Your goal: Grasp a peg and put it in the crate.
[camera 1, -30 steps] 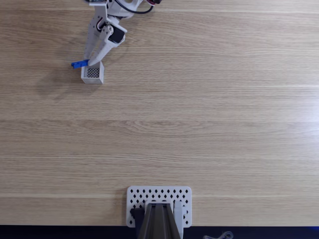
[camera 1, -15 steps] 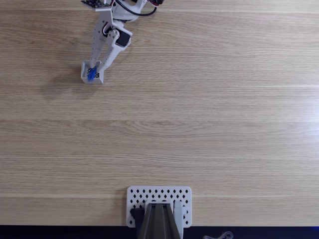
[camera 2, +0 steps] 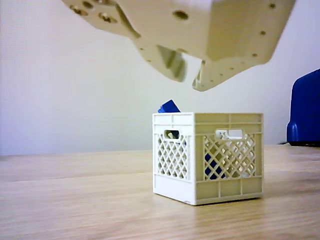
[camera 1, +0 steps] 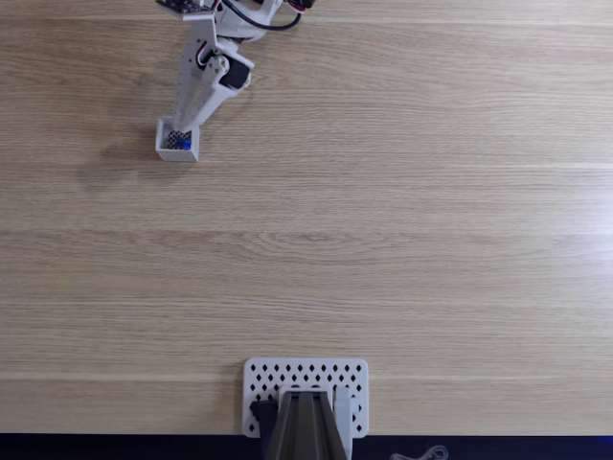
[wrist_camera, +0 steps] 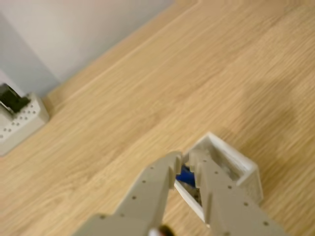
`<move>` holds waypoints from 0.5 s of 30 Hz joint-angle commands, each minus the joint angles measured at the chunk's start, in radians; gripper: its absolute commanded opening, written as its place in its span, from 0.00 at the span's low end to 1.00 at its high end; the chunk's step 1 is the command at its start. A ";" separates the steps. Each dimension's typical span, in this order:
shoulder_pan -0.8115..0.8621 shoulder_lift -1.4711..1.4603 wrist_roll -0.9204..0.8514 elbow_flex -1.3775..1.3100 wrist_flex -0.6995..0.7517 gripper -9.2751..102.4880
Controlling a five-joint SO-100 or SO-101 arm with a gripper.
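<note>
In the fixed view the small white crate [camera 1: 165,150] stands at the table's far left, and my gripper [camera 1: 184,130] hangs right over it. The blue peg [camera 1: 182,144] lies inside the crate. From the side, the peg [camera 2: 169,106] leans in the crate [camera 2: 227,150] with its top poking above the rim, and my gripper [camera 2: 189,76] hovers just above it, fingers slightly apart and touching nothing. In the wrist view my gripper [wrist_camera: 186,156] shows a narrow gap, with the peg [wrist_camera: 185,173] below it inside the crate [wrist_camera: 236,160].
A flat white perforated plate [camera 1: 352,376] sits at the near table edge with a dark grey mount [camera 1: 303,426] on it; the same plate [wrist_camera: 22,120] shows in the wrist view. A blue object [camera 2: 305,107] stands to the right in the other view.
One second ago the gripper held the peg level beside the crate's rim. It swung over the crate and let go; the peg now rests inside.
</note>
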 commanded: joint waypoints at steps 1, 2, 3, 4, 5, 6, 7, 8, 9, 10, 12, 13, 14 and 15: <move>-0.066 0.241 0.032 0.017 0.094 0.08; -0.087 0.295 0.061 0.029 0.137 0.08; -0.109 0.353 0.095 0.038 0.184 0.08; -0.132 0.414 0.140 0.043 0.238 0.08; -0.156 0.479 0.187 0.048 0.295 0.08; -0.183 0.546 0.239 0.052 0.356 0.08; -0.209 0.617 0.293 0.055 0.420 0.08; -0.238 0.687 0.347 0.057 0.488 0.08; -0.268 0.758 0.405 0.058 0.561 0.08; -0.301 0.824 0.463 0.058 0.637 0.08; -0.360 0.937 0.578 0.048 0.779 0.08; -0.390 0.994 0.640 0.046 0.847 0.08; -0.416 1.045 0.701 0.046 0.904 0.08; -0.440 1.088 0.764 0.046 0.962 0.08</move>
